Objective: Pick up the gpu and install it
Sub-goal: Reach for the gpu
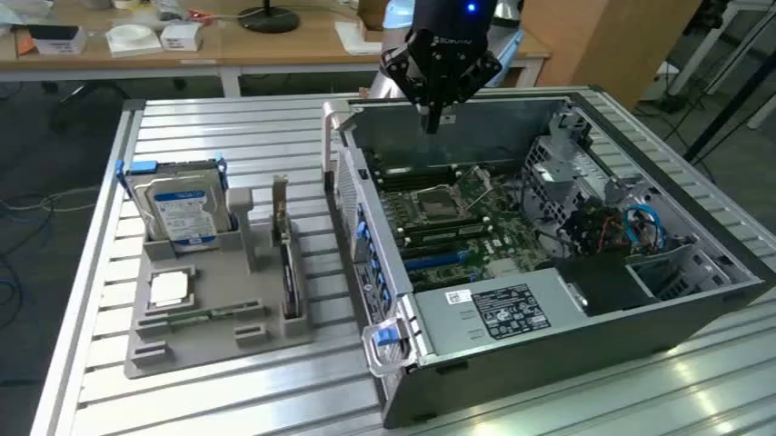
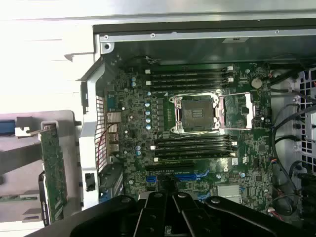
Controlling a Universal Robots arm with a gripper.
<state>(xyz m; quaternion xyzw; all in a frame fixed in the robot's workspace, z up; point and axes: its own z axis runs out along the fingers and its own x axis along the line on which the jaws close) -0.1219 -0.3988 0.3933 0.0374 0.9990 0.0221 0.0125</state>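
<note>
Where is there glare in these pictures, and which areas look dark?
Wrist view: the table beside the computer case is washed out to white; the motherboard is evenly lit. Exterior view: glare streaks the table slats at the lower right; the cavity beside the power supply is dark.

Silver hard drive [image 1: 182,213] standing upright in grey holder [image 1: 218,341]. Holder lying on slatted metal bench [image 1: 231,136]. Green memory stick [image 1: 206,315] lying flat near holder's front. Open computer case [image 1: 691,291] sitting just beside holder, toward exterior view's right. Motherboard [image 1: 449,222] showing inside case. Wooden desk [image 1: 243,50] standing behind bench.
</note>
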